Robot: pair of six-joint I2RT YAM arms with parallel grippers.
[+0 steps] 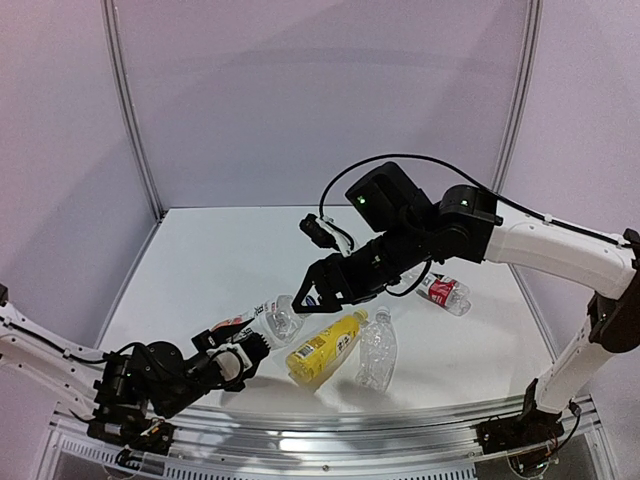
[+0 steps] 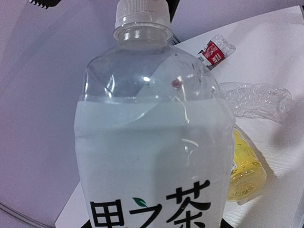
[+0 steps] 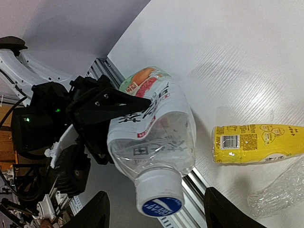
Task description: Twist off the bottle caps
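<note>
My left gripper (image 1: pixel 238 357) is shut on the body of a clear bottle with a fruit-picture label (image 3: pixel 152 137), held tilted above the table's near edge. The bottle's blue-and-white cap (image 3: pixel 160 197) points at my right gripper (image 3: pixel 159 211). That gripper is open, one finger on each side of the cap with a gap on both sides. In the left wrist view the same bottle (image 2: pixel 152 142) fills the frame, its cap (image 2: pixel 141 12) at the top. The yellow bottle (image 1: pixel 325 347), the clear plain bottle (image 1: pixel 377 352) and the red-label bottle (image 1: pixel 443 291) lie on the table.
The white table (image 1: pixel 230 250) ends at an aluminium rail (image 3: pixel 204 183) along its near edge. Metal frame posts (image 1: pixel 130 110) stand at the back corners. The yellow bottle (image 3: pixel 256 142) and the crumpled clear bottle (image 3: pixel 280 194) lie just right of the held bottle.
</note>
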